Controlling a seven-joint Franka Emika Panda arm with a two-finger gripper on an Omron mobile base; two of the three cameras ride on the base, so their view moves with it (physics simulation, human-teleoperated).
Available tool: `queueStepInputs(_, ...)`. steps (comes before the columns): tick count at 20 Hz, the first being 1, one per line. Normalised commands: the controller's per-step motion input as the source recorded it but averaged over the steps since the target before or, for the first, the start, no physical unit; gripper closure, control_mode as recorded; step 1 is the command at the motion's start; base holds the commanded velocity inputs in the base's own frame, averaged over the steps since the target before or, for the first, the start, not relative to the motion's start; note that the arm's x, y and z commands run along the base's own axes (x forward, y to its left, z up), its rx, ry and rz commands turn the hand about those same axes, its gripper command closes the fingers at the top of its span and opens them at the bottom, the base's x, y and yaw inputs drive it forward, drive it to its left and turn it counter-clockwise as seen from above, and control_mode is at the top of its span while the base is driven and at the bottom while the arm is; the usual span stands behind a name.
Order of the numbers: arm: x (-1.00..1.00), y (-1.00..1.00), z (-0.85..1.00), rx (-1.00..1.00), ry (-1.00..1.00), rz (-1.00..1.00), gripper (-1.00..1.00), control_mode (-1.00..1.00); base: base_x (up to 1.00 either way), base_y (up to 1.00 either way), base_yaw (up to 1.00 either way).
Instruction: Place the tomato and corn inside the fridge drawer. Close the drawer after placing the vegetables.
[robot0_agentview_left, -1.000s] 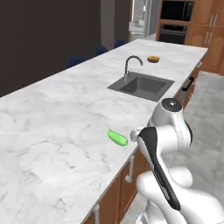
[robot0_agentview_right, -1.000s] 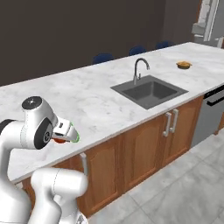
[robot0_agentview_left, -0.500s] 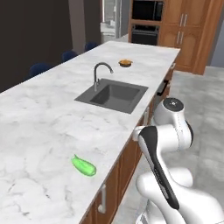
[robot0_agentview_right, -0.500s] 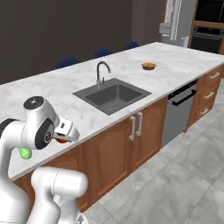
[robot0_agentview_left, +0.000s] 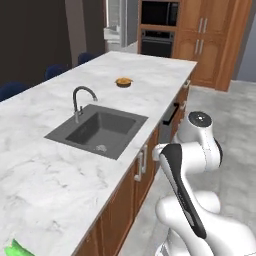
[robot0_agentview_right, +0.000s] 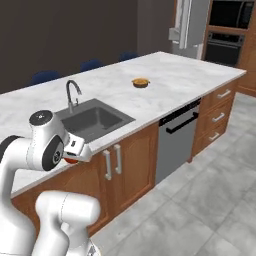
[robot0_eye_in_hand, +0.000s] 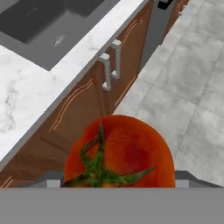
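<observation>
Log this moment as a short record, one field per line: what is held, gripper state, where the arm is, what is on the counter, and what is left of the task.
held: tomato, also seen at the gripper
gripper: shut on tomato
arm position: beside the counter, in front of the cabinet doors, above the floor
on counter: sink with faucet, small brown bowl, green vegetable at the near end
task left: tomato not yet in a drawer

The floor (robot0_agentview_right: 200, 200) to the right is wide open, w/ the counter (robot0_agentview_right: 165, 80) and cabinets (robot0_agentview_right: 120, 165) blocking the left side beside the arm.
</observation>
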Motion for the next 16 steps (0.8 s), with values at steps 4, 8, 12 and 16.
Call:
queueStepInputs(4, 0.0, 0.0, 0.0, 0.0, 0.0, 0.0, 1.0, 1.0, 0.78, -1.0, 0.0)
queueStepInputs(8, 0.0, 0.0, 0.0, 0.0, 0.0, 0.0, 1.0, 1.0, 0.81, -1.0, 0.0)
queueStepInputs(12, 0.0, 0.0, 0.0, 0.0, 0.0, 0.0, 1.0, 1.0, 0.83, -1.0, 0.0)
queueStepInputs(16, 0.0, 0.0, 0.0, 0.0, 0.0, 0.0, 1.0, 1.0, 0.85, -1.0, 0.0)
